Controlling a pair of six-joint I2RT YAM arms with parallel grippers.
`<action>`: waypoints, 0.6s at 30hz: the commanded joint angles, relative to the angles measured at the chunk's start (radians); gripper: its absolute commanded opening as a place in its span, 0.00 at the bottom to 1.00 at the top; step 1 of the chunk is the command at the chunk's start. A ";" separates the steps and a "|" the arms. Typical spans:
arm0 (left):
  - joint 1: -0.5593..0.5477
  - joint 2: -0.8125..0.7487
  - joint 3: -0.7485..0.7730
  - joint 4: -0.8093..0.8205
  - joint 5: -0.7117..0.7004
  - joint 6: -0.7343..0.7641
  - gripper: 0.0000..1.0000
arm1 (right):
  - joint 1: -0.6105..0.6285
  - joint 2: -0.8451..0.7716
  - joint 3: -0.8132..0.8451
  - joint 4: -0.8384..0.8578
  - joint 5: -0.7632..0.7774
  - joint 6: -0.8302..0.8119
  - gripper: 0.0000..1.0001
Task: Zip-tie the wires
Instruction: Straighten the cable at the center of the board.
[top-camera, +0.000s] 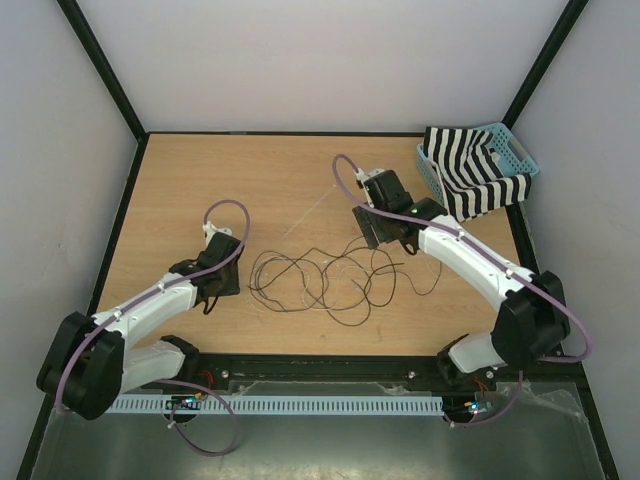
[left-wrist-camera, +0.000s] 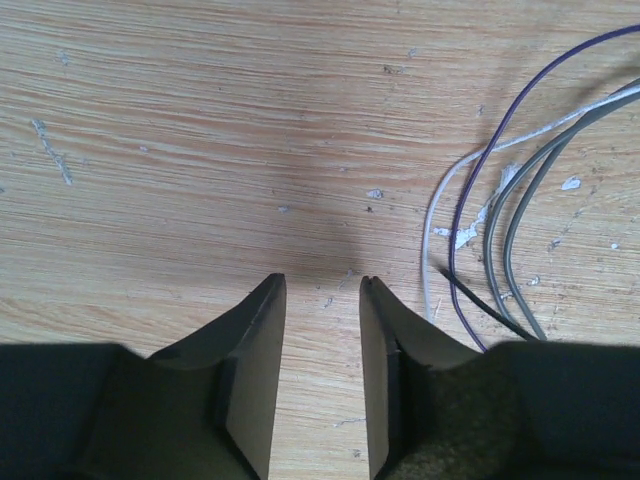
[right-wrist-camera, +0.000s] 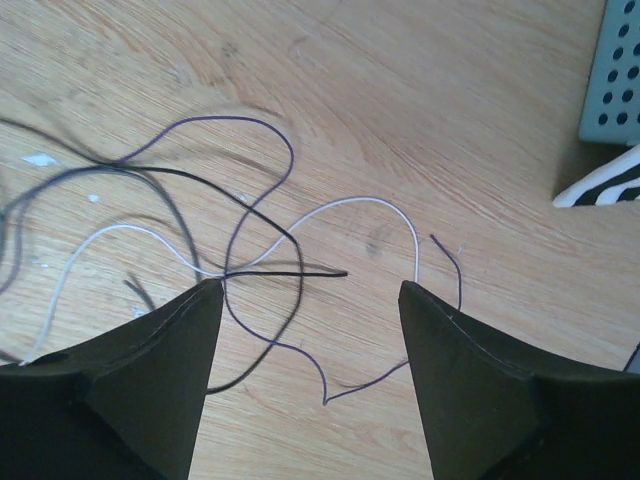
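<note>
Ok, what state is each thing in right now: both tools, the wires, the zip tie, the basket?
left tool: partly open, holding nothing
right tool: wide open over the wires, gripping nothing
wires: loose tangled loops on the table, unbundled
zip tie: lying straight on the table, unfastened
basket: upright, striped cloth inside

The wires (top-camera: 320, 278) lie on the table (top-camera: 200, 190) toward its near middle, the basket (top-camera: 522, 152) in its far right corner.
</note>
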 joint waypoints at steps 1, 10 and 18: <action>0.013 -0.008 0.010 0.005 -0.013 -0.007 0.45 | 0.003 -0.048 0.039 -0.022 -0.068 0.029 0.82; 0.064 -0.127 0.032 -0.005 -0.042 -0.009 0.81 | 0.003 -0.102 0.023 0.103 -0.204 0.056 0.85; 0.055 -0.247 0.076 0.104 0.229 0.073 0.84 | 0.003 -0.094 -0.028 0.199 -0.389 0.085 0.85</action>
